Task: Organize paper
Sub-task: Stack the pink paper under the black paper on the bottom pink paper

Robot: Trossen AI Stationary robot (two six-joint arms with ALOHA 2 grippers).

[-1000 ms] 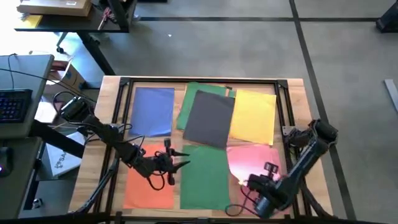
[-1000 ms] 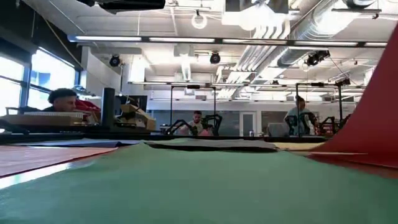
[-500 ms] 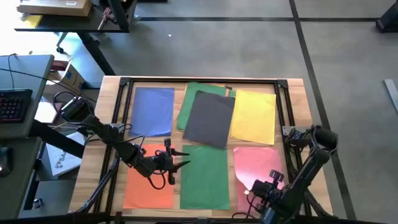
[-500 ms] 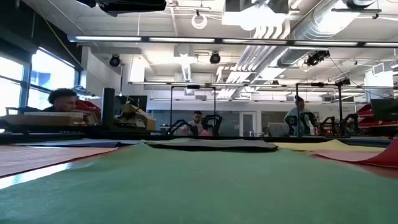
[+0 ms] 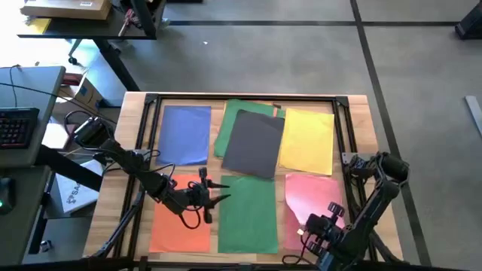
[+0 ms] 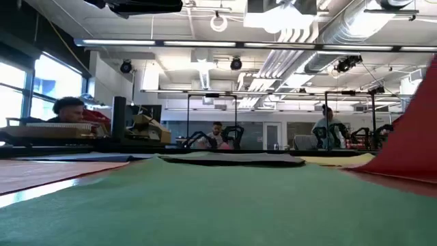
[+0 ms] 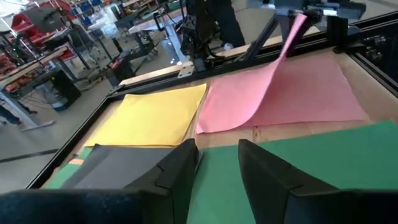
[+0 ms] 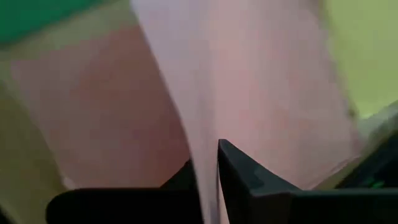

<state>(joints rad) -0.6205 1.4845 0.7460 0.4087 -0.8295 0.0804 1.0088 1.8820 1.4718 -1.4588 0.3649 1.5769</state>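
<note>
Near row, four sheets: orange sheet [image 5: 181, 222] left, green sheet [image 5: 248, 214] middle, two overlapping pink sheets [image 5: 310, 202] right; right gripper [image 5: 315, 232] at the near right is clenched on the top pink sheet's near edge, lifting it into a curl. Left gripper [image 5: 224, 191] hangs with fingers spread over the seam between orange and green, holding nothing. Far row, four sheets: blue sheet [image 5: 186, 134] left, second green sheet [image 5: 230, 124] partly under a dark grey sheet [image 5: 254, 143], yellow sheet [image 5: 307, 141] right.
</note>
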